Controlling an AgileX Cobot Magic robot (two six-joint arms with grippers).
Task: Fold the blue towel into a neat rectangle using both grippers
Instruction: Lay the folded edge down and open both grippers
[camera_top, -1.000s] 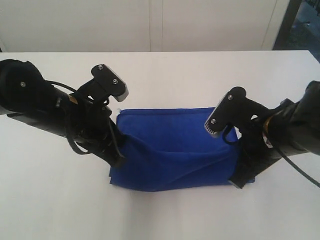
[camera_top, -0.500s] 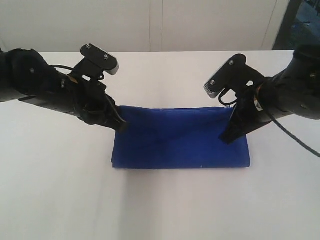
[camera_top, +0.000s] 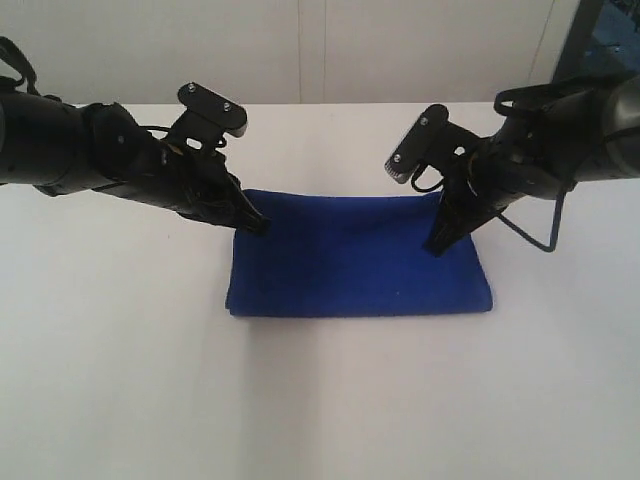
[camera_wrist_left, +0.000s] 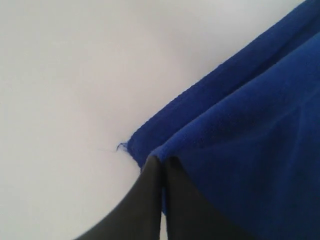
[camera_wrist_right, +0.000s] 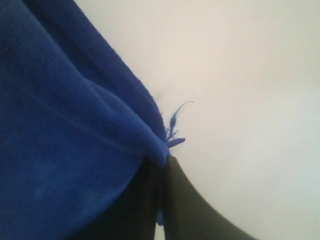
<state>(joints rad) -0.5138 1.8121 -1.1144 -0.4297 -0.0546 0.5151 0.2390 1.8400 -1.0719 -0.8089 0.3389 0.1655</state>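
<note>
- The blue towel (camera_top: 360, 262) lies on the white table (camera_top: 320, 410) in the middle of the exterior view. It is already doubled into a fairly even rectangle, with its near edge straight and flat.
- The left gripper (camera_top: 258, 226) is at the towel's far left corner. In the left wrist view its fingers (camera_wrist_left: 142, 205) are pressed together with blue cloth pinched at their tips.
- The right gripper (camera_top: 436, 246) is near the far right corner, a little inboard of the towel's side edge. Its fingers (camera_wrist_right: 187, 210) are likewise closed on a bunched bit of cloth, beside a loose thread (camera_wrist_right: 176, 120) that marks the corner.
- Judged from this, the step in hand is laying the top layer down and letting go, so the fold is nearly set.
- To do it well, bring both pinched corners down together until they sit over the lower layer's corners, hem on hem. The left wrist view shows the lower hem peeking out beyond the held layer, so a small outward nudge may be due.
- Keep light tension between the two arms so the far edge lies straight rather than sagging.
- Part the fingers only once the cloth rests on the layer below, then lift straight off. A sideways exit would likely drag the fuzzy fabric.
- Whether the right corner is fully down is hard to tell, since the cloth there looks puckered around the fingertips.
</note>
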